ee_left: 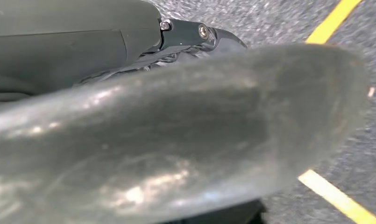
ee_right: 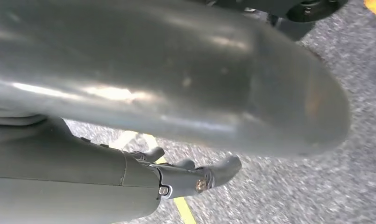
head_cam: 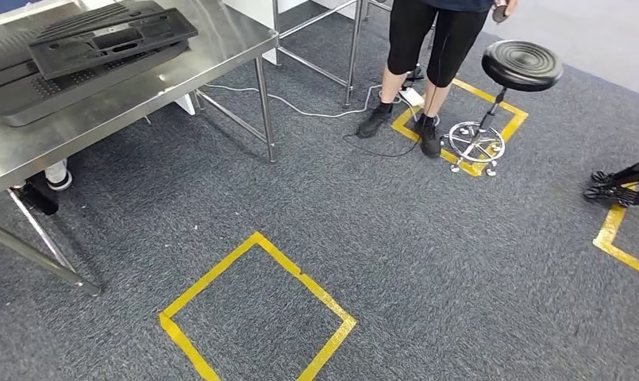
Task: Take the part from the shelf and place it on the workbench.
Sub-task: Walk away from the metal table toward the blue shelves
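The black plastic part lies on a grey tray on the steel tabletop, so the placing looks done. Both arms hang over the carpet: the left hand and right hand are blurred, and I cannot tell if they are spread or curled. A person stands by a stool. Next, probably walking off towards the yellow floor square

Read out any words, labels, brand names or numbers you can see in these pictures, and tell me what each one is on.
No readable text in any view.
Black ribbed plastic part on the steel workbench: moulded slots, no legible lettering.
Yellow tape squares on the grey carpet: plain lines, no characters.
Black round stool: no label visible.
Both wrist views: blurred close-ups of the grey hand covers, nothing written.
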{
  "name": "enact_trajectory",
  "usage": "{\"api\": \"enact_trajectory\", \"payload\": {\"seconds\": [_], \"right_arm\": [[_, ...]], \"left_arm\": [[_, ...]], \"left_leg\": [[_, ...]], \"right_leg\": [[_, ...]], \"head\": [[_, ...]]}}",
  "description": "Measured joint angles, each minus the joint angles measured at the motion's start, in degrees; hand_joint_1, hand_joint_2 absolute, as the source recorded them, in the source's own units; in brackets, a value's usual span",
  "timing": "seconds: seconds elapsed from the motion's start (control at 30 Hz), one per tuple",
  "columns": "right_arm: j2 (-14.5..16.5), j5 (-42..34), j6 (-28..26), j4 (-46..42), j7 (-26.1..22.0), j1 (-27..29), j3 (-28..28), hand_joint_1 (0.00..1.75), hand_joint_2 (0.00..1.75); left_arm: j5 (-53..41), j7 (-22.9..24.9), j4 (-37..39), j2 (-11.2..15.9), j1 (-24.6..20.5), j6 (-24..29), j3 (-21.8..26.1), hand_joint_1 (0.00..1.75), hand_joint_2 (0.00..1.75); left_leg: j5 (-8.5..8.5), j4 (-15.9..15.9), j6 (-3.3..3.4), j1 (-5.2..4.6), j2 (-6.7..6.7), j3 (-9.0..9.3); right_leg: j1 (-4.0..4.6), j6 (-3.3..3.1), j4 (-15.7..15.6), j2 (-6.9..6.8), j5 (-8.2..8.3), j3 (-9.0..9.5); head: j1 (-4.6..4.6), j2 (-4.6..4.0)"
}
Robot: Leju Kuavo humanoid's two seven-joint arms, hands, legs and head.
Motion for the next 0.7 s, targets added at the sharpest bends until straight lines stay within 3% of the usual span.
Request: {"api": "enact_trajectory", "payload": {"seconds": [0.03, 0.1, 0.17, 0.2, 0.23, 0.27, 0.3, 0.37, 0.4, 0.47, 0.5, 0.57, 0.63, 0.67, 0.7], "right_arm": [[0.0, 0.0, 0.0, 0.0, 0.0, 0.1, 0.0, 0.0, 0.0], [0.0, 0.1, 0.0, 0.0, -0.1, 0.0, 0.0, 0.0, 0.0], [0.1, 0.1, 0.0, 0.0, -0.2, -0.1, 0.0, 0.0, 0.0], [0.1, 0.1, 0.0, 0.0, -0.1, -0.1, 0.0, 0.0, 0.0], [0.1, 0.1, 0.0, 0.0, -0.1, 0.0, 0.0, 0.0, 0.0], [0.0, 0.1, 0.1, 0.0, -0.1, 0.1, -0.1, 0.0, 0.0], [0.0, 0.1, 0.1, 0.0, -0.1, 0.1, -0.1, 0.0, 0.0], [-0.1, 0.1, 0.3, 0.0, -0.2, -0.1, -0.1, 0.0, 0.0], [-0.1, 0.1, 0.3, 0.0, -0.3, -0.3, -0.1, 0.0, 0.0], [-0.2, 0.2, 0.4, 0.0, -0.3, -0.3, -0.1, 0.0, 0.0], [-0.2, 0.2, 0.4, 0.0, -0.4, -0.2, -0.1, 0.0, 0.0], [-0.2, 0.5, 0.5, 0.0, -0.3, -0.1, -0.1, 0.0, 0.0], [-0.2, 0.7, 0.7, 0.0, -0.3, -0.1, -0.1, 0.0, 0.0], [-0.1, 0.7, 0.8, 0.0, -0.3, -0.2, -0.1, 0.0, 0.0], [-0.1, 0.7, 0.8, 0.0, -0.3, -0.2, -0.1, 0.0, 0.0]], "left_arm": [[-0.1, 0.4, 0.0, 0.0, 0.1, -0.4, 0.0, 0.0, 0.0], [-0.4, 1.0, 0.0, 0.1, 0.3, -0.6, 0.0, 0.0, 0.0], [-0.8, 1.5, 0.0, 0.2, 0.5, -0.3, 0.0, 0.0, 0.0], [-1.0, 1.7, 0.0, 0.2, 0.5, -0.1, 0.0, 0.0, 0.0], [-1.3, 1.9, 0.0, 0.2, 0.5, 0.0, 0.0, 0.0, 0.0], [-1.8, 2.1, 0.0, 0.2, 0.5, 0.2, 0.0, 0.0, 0.0], [-2.3, 2.4, 0.0, 0.2, 0.5, 0.3, 0.0, 0.0, 0.0], [-3.5, 3.0, 0.0, 0.1, 0.5, 0.5, -0.2, 0.0, 0.0], [-4.0, 3.2, 0.0, 0.1, 0.4, 0.6, -0.4, 0.0, 0.0], [-4.6, 3.3, 0.0, 0.1, 0.4, 0.5, -0.6, 0.0, 0.0], [-4.7, 3.3, 0.0, 0.0, 0.3, 0.2, -0.8, 0.0, 0.0], [-4.2, 3.5, 0.0, 0.1, 0.4, -1.0, -0.9, 0.0, 0.0], [-3.7, 3.7, 0.0, 0.2, 0.6, -2.0, -0.9, 0.0, 0.0], [-3.6, 3.8, 0.0, 0.3, 0.7, -2.2, -0.9, 0.0, 0.0], [-3.6, 3.9, 0.0, 0.3, 0.8, -2.3, -0.9, 0.0, 0.0]], "left_leg": [[0.13, -0.1, 0.53, -0.03, 0.8, -0.05], [0.21, -0.3, 1.27, -0.2, 2.5, -0.21], [0.18, -0.3, 1.5, -0.55, 4.34, -0.39], [0.17, -0.3, 1.53, -0.68, 5.2, -0.42], [0.16, -0.3, 1.54, -0.79, 5.98, -0.42], [0.16, -0.3, 1.53, -0.85, 6.69, -0.4], [0.16, -0.3, 1.52, -0.91, 7.29, -0.33], [0.01, -0.3, 1.2, -1.11, 8.45, -0.1], [-0.05, -0.4, 0.93, -1.13, 9.07, 0.05], [-0.04, -0.8, 0.22, -1.06, 10.34, 0.49], [-0.26, -0.7, -0.12, -0.96, 10.12, 0.67], [-2.43, 2.0, -0.53, -0.8, 7.28, -0.08], [-6.26, 8.9, -0.72, -0.64, 4.0, -3.05], [-7.53, 12.2, -0.84, -0.61, 3.38, -4.65], [-7.69, 13.9, -0.98, -0.55, 3.15, -5.66]], "right_leg": [[0.09, 0.0, 1.5, -1.43, -0.68, -0.98], [0.42, -0.36, 8.0, -4.89, -3.47, -4.39], [0.46, -0.49, 15.5, -5.98, -6.09, -8.18], [0.48, -0.29, 16.9, -6.13, -6.32, -8.79], [0.53, 0.05, 15.7, -6.32, -5.66, -8.06], [0.63, 0.37, 12.3, -6.77, -4.34, -6.1], [0.88, 0.43, 7.6, -8.16, -2.91, -3.41], [1.49, -0.17, 0.8, -10.97, -1.02, 0.22], [1.8, -0.67, -0.4, -11.72, -0.67, 0.74], [2.02, -1.55, -0.9, -10.49, -0.04, 0.63], [1.73, -1.89, -1.3, -9.75, 0.41, 0.9], [1.01, -2.59, -2.2, -8.37, 1.35, 1.68], [0.72, -2.93, -2.4, -6.92, 1.64, 1.84], [0.73, -2.93, -2.3, -6.04, 1.63, 1.84], [0.73, -2.93, -2.3, -5.12, 1.62, 1.85]], "head": [[0.16, 0.0], [0.47, 0.0], [0.56, 0.0], [0.56, 0.0], [0.56, 0.0], [0.58, 0.0], [0.59, 0.0], [0.52, 0.0], [0.48, 0.0], [0.46, 0.0], [0.37, 0.0], [0.09, 0.0], [-0.25, 0.0], [-0.32, 0.0], [-0.37, 0.0]]}}
